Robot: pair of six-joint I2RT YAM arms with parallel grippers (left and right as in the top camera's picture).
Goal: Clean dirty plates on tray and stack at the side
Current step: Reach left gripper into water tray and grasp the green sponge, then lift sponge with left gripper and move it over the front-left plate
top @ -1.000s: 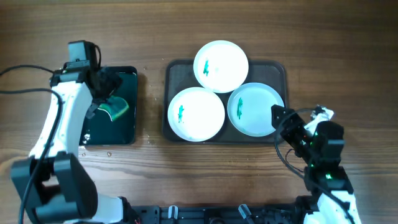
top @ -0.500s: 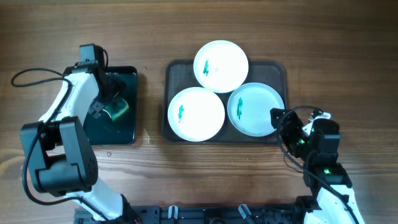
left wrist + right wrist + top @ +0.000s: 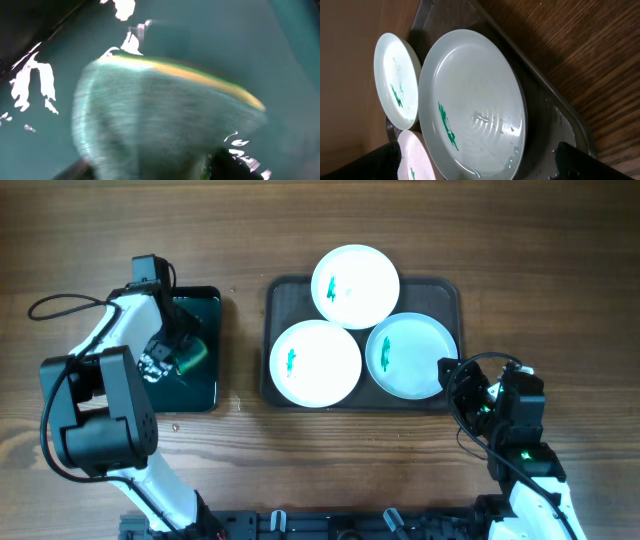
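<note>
Overhead, 3 smeared plates [image 3: 355,285] on tray [image 3: 452,298], L tool [image 3: 170,360] at sponge [image 3: 193,356]

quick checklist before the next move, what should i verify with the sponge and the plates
1. Three round white plates all sit on the dark grey-brown rectangular tray: ok.
2. Plates wiped: not ok; each shows a green smear.
3. Left gripper at the green sponge on the glossy black tray: ok.
4. Firm hold on the sponge: cannot tell; the left wrist view is blurred.
5. Right gripper open at the rim of the faintly bluish plate: ok, not yet gripping.
</note>
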